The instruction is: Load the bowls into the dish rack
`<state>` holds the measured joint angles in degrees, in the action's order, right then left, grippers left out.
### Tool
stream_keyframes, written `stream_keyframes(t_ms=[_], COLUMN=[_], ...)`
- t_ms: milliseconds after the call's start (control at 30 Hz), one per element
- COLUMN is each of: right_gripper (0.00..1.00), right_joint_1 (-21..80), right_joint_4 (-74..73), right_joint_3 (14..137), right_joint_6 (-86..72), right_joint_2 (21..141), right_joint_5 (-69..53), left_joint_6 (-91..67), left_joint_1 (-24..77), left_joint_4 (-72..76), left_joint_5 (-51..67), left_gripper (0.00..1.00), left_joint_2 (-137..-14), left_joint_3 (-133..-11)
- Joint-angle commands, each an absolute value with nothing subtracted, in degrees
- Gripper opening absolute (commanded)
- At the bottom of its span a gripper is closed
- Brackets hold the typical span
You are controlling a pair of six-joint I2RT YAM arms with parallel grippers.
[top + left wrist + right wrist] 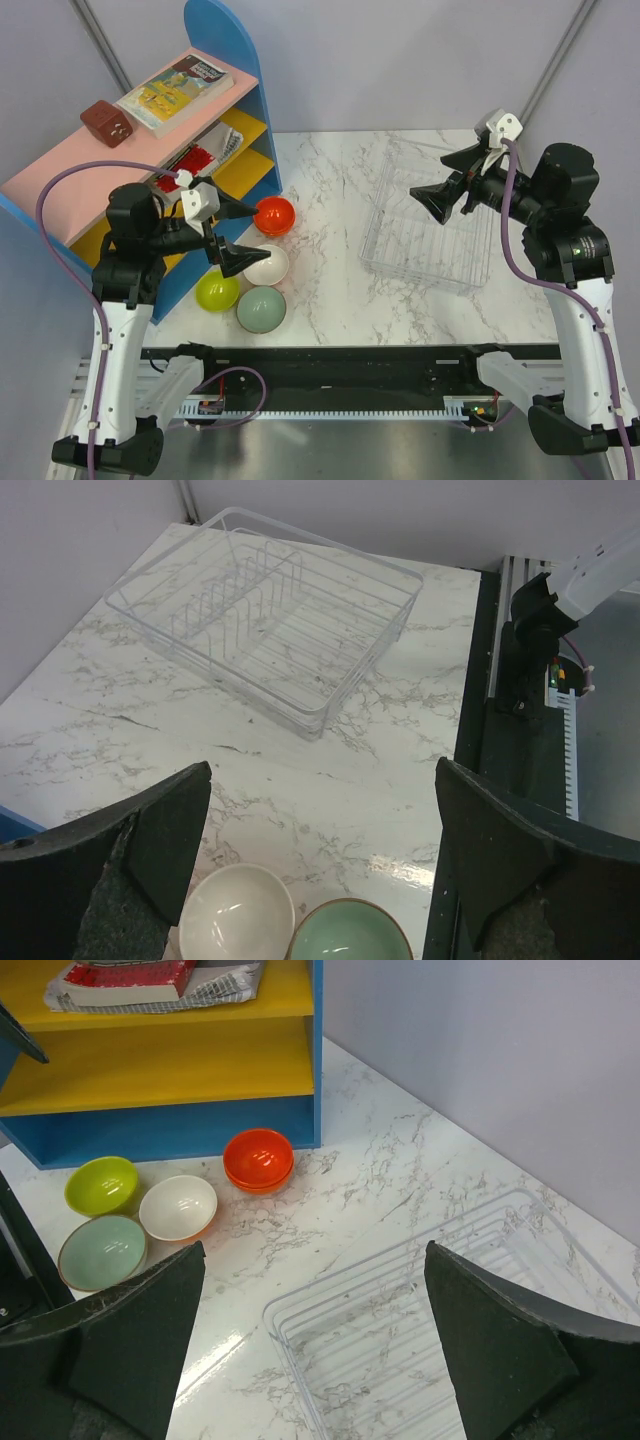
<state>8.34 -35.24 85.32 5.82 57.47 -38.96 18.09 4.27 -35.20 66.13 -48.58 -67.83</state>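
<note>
Black left claw (245, 237) and black right claw (432, 178) are held wide open, nothing gripped.
Small shiny round bowls are set well left of the clear ribbed plastic dish rack (430, 215): red-orange bowl (274, 215), white-inside bowl (267, 264), lime-yellow bowl (217, 291), grey-green bowl (261, 309).

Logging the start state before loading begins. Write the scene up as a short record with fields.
red-orange bowl: on the table, nearest the shelf unit; possibly two stacked
white-inside bowl: beside the red-orange one
lime-yellow bowl: left of the grey-green bowl
dish rack: right side of the table, no bowls in it
left gripper: open, holding nothing, raised over the bowls
right gripper: open, holding nothing, raised by the rack
</note>
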Motion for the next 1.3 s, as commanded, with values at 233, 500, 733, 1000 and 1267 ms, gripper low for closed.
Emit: stream_keyframes(t_ms=[233,500,733,1000,1267], right_gripper=[0.98,0.98,0.98,0.98,0.98], right_joint_1=[8.3,8.3,8.2,8.1,7.8], right_joint_4=[-34.8,-34.7,-35.2,-36.0,-36.1], right_joint_3=[86.6,87.6,88.2,89.1,88.2], right_joint_6=[6.5,6.3,7.8,8.7,9.2], right_joint_2=[56.9,58.9,62.6,65.6,65.3], right_joint_5=[-39.3,-37.5,-33.7,-31.5,-31.2], left_joint_6=[21.6,28.3,36.5,49.1,72.0], left_joint_1=[4.4,19.8,33.5,36.3,37.6], left_joint_4=[-34.5,-34.3,-25.9,-9.3,16.9], left_joint_5=[66.4,43.2,15.5,0.3,-17.8], left_gripper=[1.00,1.00,1.00,1.00,1.00], left_joint_2=[-49.3,-56.7,-69.3,-86.1,-103.1], left_joint_3=[-67.2,-68.7,-72.2,-81.6,-84.9])
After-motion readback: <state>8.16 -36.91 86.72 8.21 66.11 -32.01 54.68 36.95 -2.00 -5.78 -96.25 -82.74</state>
